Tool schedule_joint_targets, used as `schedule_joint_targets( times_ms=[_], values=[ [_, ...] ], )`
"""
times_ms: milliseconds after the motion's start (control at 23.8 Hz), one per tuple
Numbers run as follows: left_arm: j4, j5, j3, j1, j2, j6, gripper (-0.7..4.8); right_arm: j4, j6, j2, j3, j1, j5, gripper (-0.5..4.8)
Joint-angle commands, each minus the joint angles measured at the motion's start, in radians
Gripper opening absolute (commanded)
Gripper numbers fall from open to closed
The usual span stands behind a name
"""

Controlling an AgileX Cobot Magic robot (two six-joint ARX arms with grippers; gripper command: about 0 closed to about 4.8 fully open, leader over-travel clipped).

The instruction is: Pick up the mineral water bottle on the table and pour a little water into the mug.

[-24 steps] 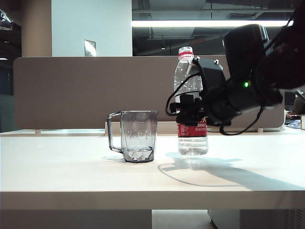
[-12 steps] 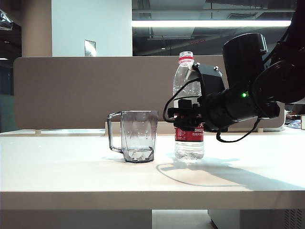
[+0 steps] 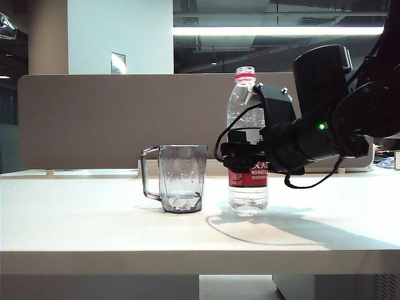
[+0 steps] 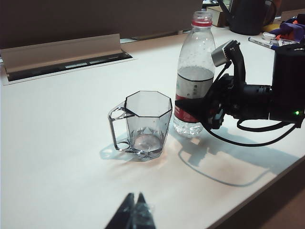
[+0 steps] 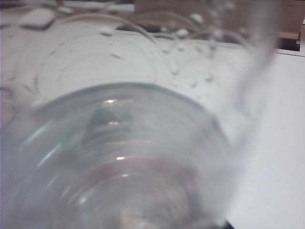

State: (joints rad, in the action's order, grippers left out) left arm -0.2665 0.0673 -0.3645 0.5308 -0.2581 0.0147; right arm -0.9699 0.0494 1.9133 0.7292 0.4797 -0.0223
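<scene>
The mineral water bottle [image 3: 248, 119] [image 4: 195, 57] stands upright on the table [image 3: 94, 231], just right of the mug [image 3: 181, 178] [image 4: 147, 119], and is over half full of water. My right gripper [image 3: 237, 155] [image 4: 190, 106] reaches in level from the right, one finger on each side of the red label. Whether the fingers still press the bottle does not show. The bottle [image 5: 119, 143] fills the right wrist view as a blur. My left gripper [image 4: 136, 212] hangs shut and empty over the table's near side, well short of the mug.
A grey partition [image 3: 94, 119] runs along the back of the table. A black cable [image 4: 238, 138] loops down from the right arm beside the bottle. Pens and small items [image 4: 271, 40] lie at the far corner. The table's edge [image 4: 267, 176] is close by.
The right arm has lowered the bottle from just above the table onto it, a little nearer the mug. The mug and the left gripper have not moved.
</scene>
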Motion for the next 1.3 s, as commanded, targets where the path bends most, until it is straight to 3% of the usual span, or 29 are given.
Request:
schedule_joint_targets(
  times_ms=[42,252,588,966,1008,1092,1134,1176,1302],
  values=[
    [0.013,0.0,-0.002,0.001,-0.001,-0.007,-0.05,0.009,0.003,-0.002,-0.006,0.001,0.003,3.85],
    [0.013,0.0,-0.002,0.001,-0.001,-0.007,-0.05,0.01,0.003,-0.019,-0.007,0.002,0.003,4.37],
    [0.013,0.0,-0.002,0.001,-0.001,-0.007,-0.05,0.213,0.002,-0.126,-0.018,0.005,-0.001,4.36],
    [0.013,0.0,-0.002,0.001,-0.002,-0.007,-0.05,0.312,-0.046,-0.369,-0.142,0.005,-0.009,4.18],
    [0.013,0.0,-0.002,0.001,-0.001,-0.007,-0.05,0.356,-0.046,-0.408,-0.152,0.005,-0.009,3.93],
    [0.013,0.0,-0.002,0.001,-0.001,-0.007,-0.05,0.48,-0.05,-0.504,-0.171,0.005,-0.009,2.73],
    [0.013,0.0,-0.002,0.001,-0.001,-0.007,-0.05,0.594,-0.05,-0.602,-0.19,0.005,-0.009,1.22],
    [0.013,0.0,-0.002,0.001,-0.001,-0.007,-0.05,0.637,-0.05,-0.645,-0.2,0.005,-0.009,0.7],
    [0.013,0.0,-0.002,0.001,-0.002,-0.007,-0.05,0.731,-0.05,-0.779,-0.239,0.005,-0.008,0.19]
  ],
)
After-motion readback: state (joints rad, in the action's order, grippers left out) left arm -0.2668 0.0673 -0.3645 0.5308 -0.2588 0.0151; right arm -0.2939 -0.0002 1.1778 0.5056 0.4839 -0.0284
